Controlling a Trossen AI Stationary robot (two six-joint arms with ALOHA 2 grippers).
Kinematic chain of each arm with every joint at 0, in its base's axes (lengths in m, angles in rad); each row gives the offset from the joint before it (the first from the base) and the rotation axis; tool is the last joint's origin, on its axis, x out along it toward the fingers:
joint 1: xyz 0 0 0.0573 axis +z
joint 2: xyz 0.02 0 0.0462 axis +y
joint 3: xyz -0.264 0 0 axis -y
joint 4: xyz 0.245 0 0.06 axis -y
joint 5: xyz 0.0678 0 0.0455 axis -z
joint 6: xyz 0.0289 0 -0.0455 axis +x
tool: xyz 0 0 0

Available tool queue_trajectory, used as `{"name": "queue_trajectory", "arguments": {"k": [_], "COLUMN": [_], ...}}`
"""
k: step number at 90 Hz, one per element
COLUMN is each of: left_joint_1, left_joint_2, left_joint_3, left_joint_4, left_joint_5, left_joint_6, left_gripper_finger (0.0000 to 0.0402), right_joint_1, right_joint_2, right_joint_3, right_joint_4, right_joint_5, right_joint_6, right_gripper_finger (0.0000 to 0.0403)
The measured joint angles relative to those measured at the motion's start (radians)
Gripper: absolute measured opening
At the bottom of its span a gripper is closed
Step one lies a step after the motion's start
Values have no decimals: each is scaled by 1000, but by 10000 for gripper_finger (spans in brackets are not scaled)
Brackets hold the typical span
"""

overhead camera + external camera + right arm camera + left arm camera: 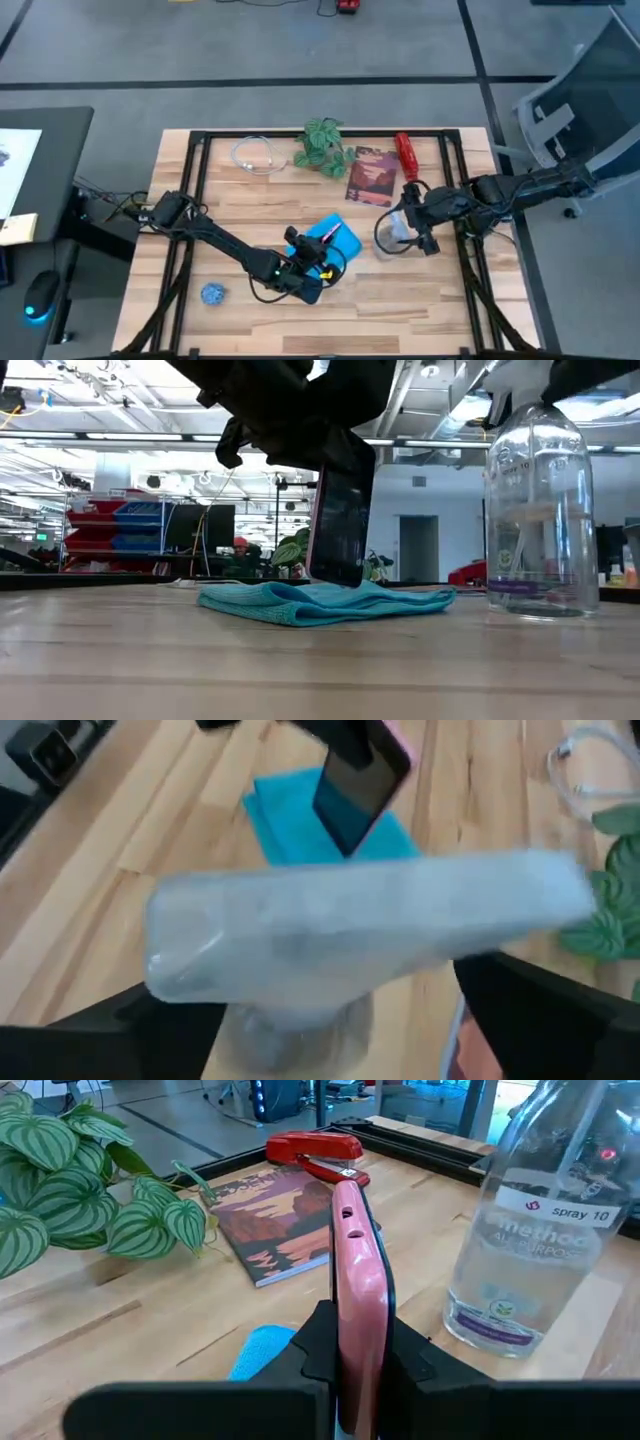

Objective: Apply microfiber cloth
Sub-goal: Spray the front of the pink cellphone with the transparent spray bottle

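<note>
The sky-blue microfiber cloth (322, 230) (320, 603) lies crumpled on the wooden table, near its middle. My left gripper (312, 268) (358, 1370) is shut on a black phone in a pink case (340, 520) that is held on end over the cloth. To the cloth's right a clear spray bottle (390, 235) (540, 510) stands on its base. My right gripper (412, 225) (340, 1010) is at the bottle's top and open around it. My left gripper pinches the phone between its two fingers, one on the screen face and one on the pink back (352, 1348), at the phone's upper end. The fingers slant down from the near left, along the phone. Its lower end (335, 578) is just above the cloth. My right gripper is open around the spray bottle's top, coming level from the table's right. The bottle stands upright with its base (540, 610) on the table.
At the far side of the table lie a potted plant (322, 148), a book (372, 177), a red stapler (407, 155) and a white cable (255, 155). A small blue ball (212, 293) sits near the front left. Black frame rails (195, 200) run along the table's sides.
</note>
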Motion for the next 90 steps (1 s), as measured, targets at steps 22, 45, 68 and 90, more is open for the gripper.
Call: {"name": "queue_trajectory", "arguments": {"k": [22,45,68,90], "left_joint_1": [-2,-2,-10,-8], "left_joint_2": [0,0,0,10], "left_joint_3": [0,0,0,-33], "left_joint_4": [-2,-112,-191,-222], "left_joint_5": [0,0,-2,-21], "left_joint_6": [-14,-143,-234,-394], "left_gripper_finger": [11,11,11,11], "right_joint_1": [-50,-57,16,276], "right_joint_2": [0,-31,-43,28], "right_joint_3": [34,171,319,332], "right_joint_4": [-244,-403,-485,-182], "right_joint_5": [107,178,228,263], "right_joint_6": [73,98,225,277], "right_gripper_finger": [377,362,353,339]}}
